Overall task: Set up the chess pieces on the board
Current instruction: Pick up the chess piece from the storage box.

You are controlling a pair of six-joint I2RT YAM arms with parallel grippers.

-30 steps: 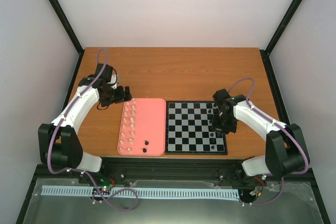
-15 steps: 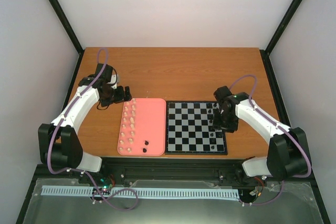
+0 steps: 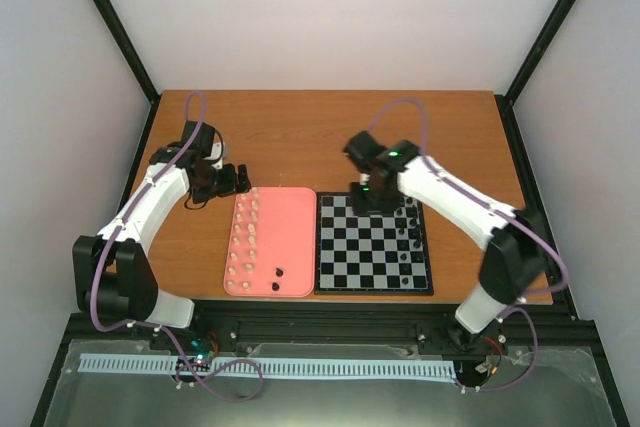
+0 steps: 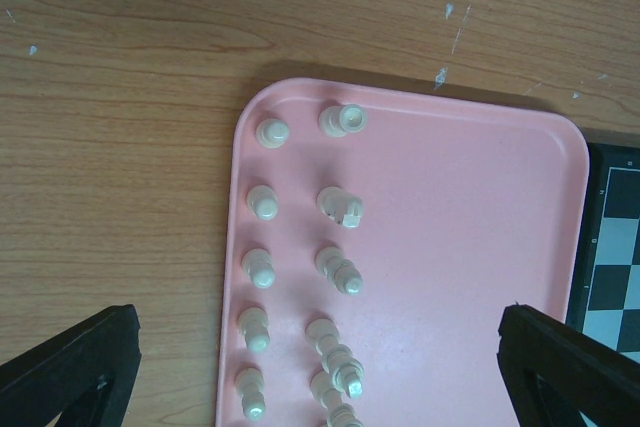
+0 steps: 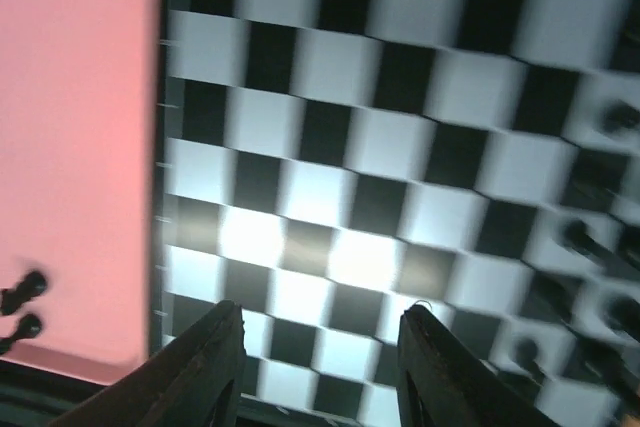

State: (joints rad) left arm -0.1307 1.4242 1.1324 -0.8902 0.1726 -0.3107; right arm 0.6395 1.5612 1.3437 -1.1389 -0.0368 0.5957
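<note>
Board [image 3: 362, 247] just beside pink tray [image 3: 290, 227], right gripper [image 3: 367, 201] above its far edge

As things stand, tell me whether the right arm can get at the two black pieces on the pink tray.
Probably yes. The right end effector hangs open over the far side of the board, beside the tray; only bare board and tray lie between it and the black pieces.

Left arm [image 3: 150, 204] and right arm [image 3: 450, 202]: white moulded link shells, black joint housings, bulky black shoulder blocks. A purple cable [image 3: 400, 101] runs along each arm in loose loops. Left gripper [image 4: 320, 319] and right gripper [image 5: 320, 315]: matt black, tapered fingers.
</note>
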